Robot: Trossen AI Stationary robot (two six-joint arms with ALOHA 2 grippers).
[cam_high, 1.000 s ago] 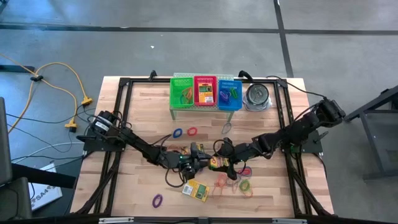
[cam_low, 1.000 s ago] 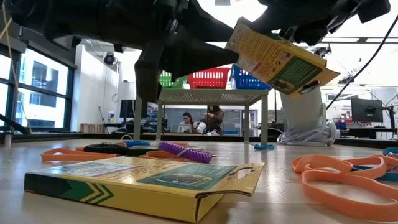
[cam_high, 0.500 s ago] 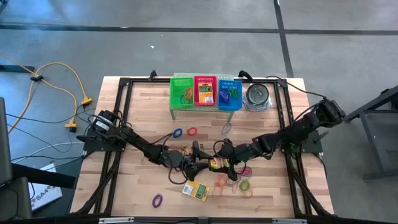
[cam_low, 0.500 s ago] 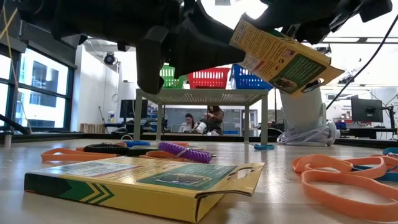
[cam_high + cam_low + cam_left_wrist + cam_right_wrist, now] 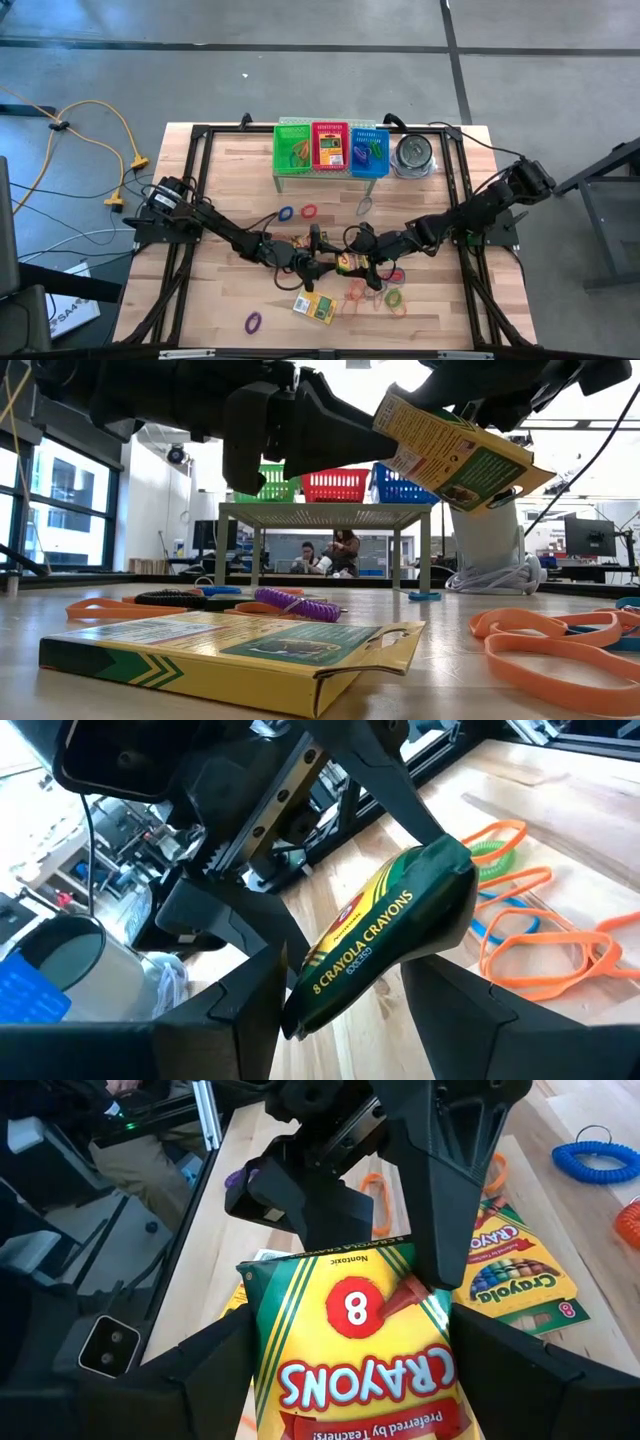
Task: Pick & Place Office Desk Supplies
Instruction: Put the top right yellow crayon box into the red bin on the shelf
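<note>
Right gripper [image 5: 350,1370] clamps a crayon box [image 5: 355,1335] aloft over mid-table. Left gripper [image 5: 340,990], fingers half-spread, straddles the box's far end; contact there cannot be confirmed. Another box [image 5: 315,306] lies below.

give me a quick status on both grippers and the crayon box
Right gripper shut on crayon box, held above the table. Left gripper astride the same box, fingers either side, grip unclear. Second crayon box on table below; nothing blocking.

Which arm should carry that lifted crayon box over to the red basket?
Probably the right. The right gripper already clamps the crayon box in the air, while the left gripper only straddles its far end with open fingers. The red basket sits at the table's far edge, likely within its reach.
</note>
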